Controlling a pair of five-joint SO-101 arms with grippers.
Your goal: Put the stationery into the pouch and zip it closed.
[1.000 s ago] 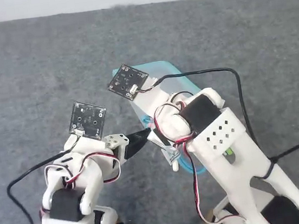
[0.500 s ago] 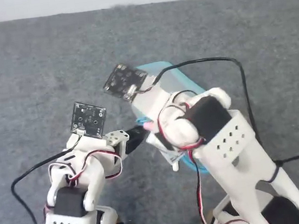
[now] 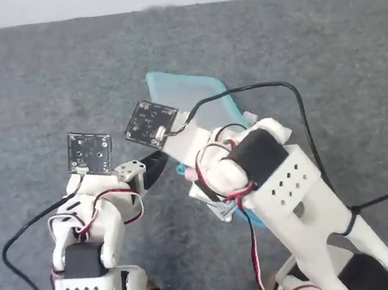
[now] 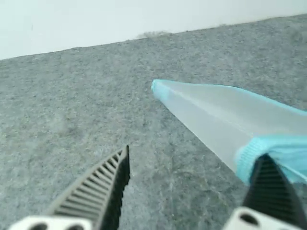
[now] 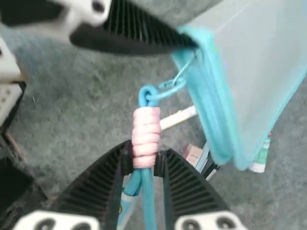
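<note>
The translucent pouch (image 3: 189,97) with light-blue trim is tilted up off the grey mat. My right gripper (image 5: 144,165) is shut on the pink-wrapped zipper pull (image 5: 146,129), whose blue cord loop hooks into the pouch's (image 5: 249,72) zipper end. My left gripper (image 4: 187,191) stands open beside the pouch's (image 4: 225,115) near blue corner, and one finger (image 5: 134,33) lies against that corner. In the high view the left gripper (image 3: 151,170) sits just left of the right arm's wrist. Stationery pieces (image 5: 192,154) lie on the mat under the pouch's lower edge.
Grey felt mat (image 3: 45,85) covers the table, with open room to the left and back. A pale wall (image 4: 96,19) runs behind it. Black cables (image 3: 294,97) loop around the right arm. More stationery (image 3: 223,208) peeks out beneath that arm.
The right arm has drawn the zipper pull leftward and the pouch has swung up and back-left with it. The left arm has shifted to the left, its finger still at the pouch's corner.
</note>
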